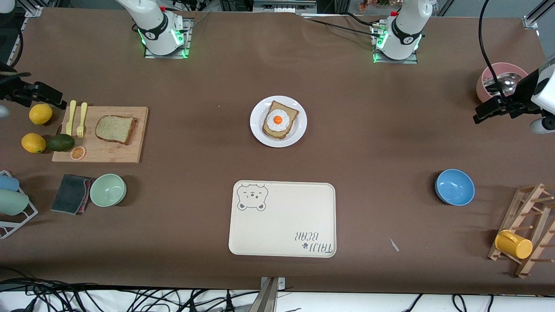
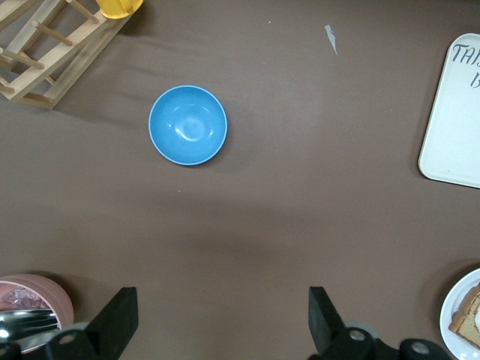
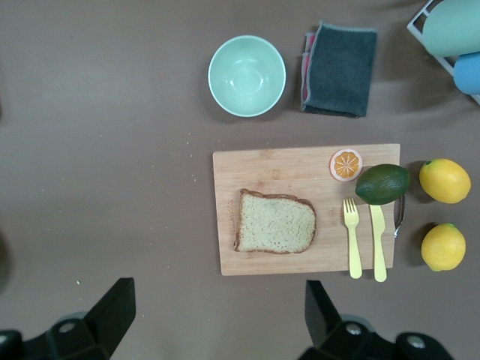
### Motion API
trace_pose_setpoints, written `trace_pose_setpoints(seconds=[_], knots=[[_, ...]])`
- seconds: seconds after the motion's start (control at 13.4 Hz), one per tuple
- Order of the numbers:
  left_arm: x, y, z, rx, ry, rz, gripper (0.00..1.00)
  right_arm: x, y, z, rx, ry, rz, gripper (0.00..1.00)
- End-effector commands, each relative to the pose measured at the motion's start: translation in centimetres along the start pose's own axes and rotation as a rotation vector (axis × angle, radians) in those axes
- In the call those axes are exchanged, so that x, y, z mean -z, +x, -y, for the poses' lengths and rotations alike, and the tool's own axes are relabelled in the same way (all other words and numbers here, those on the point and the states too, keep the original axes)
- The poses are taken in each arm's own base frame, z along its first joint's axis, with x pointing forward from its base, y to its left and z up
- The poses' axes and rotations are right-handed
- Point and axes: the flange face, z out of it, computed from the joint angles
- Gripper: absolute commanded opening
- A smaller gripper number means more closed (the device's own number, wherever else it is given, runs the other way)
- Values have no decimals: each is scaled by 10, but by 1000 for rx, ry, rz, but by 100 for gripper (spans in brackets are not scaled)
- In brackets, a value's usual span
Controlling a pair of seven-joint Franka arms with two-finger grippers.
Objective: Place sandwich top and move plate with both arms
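The sandwich top point(image 1: 115, 128) point(image 3: 275, 223), a plain speckled bread slice, lies flat on a wooden cutting board point(image 1: 104, 149) toward the right arm's end of the table. In the middle of the table the white plate point(image 1: 300, 130) point(image 2: 457, 315) carries another bread slice topped with a fried egg point(image 1: 279, 120). My right gripper point(image 1: 52, 97) point(image 3: 217, 296) hangs open and empty over bare table beside the board, apart from the bread. My left gripper point(image 1: 481, 113) point(image 2: 222, 304) is open and empty too, up over bare table at the left arm's end, near a pink bowl point(image 1: 488, 82).
A cream bear tray point(image 1: 282, 219) lies nearer the camera than the plate. There are a blue bowl point(image 1: 455, 186), a green bowl point(image 1: 108, 190), a dark cloth point(image 1: 71, 193), two lemons point(image 1: 40, 114), an avocado point(image 1: 60, 142), yellow cutlery point(image 1: 80, 121) and a wooden rack with a yellow cup point(image 1: 514, 244).
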Motion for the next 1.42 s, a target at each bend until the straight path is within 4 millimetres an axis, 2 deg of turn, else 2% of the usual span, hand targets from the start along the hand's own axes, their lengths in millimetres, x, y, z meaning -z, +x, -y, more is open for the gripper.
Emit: trace_pose_setpoints(seconds=[0.0, 0.15, 0.22, 0.37, 0.52, 0.6, 0.67, 0.82, 1.05, 1.2, 1.27, 1.35], knots=[[3, 1, -2, -7, -26, -1, 100, -52, 23, 13, -27, -57, 105, 100], [3, 1, -3, -7, -26, -1, 100, -94, 31, 15, -104, -95, 180, 100], [3, 1, -3, -7, -26, -1, 100, -123, 33, 14, -119, -134, 209, 99], [3, 1, -3, -7, -26, -1, 100, -174, 36, 36, -120, -224, 171, 99], [3, 1, -3, -7, -26, -1, 100, -214, 37, 42, -142, -313, 170, 94], [3, 1, -3, -7, -26, -1, 100, -232, 39, 54, -142, -331, 174, 93], [3, 1, -3, -7, -26, -1, 100, -248, 40, 56, -159, -358, 183, 92], [3, 1, -3, -7, -26, -1, 100, -280, 35, 66, -192, -438, 183, 82], [3, 1, -3, -8, -27, -1, 100, -319, 5, 73, -206, -458, 133, 72], [2, 2, -3, -10, -27, 2, 100, -335, -9, 76, -204, -452, 86, 69], [2, 2, -3, -10, -27, 1, 100, -337, -10, 76, -198, -454, 73, 69], [1, 3, -2, -8, -27, 4, 100, -339, -11, 75, -192, -458, 73, 61]])
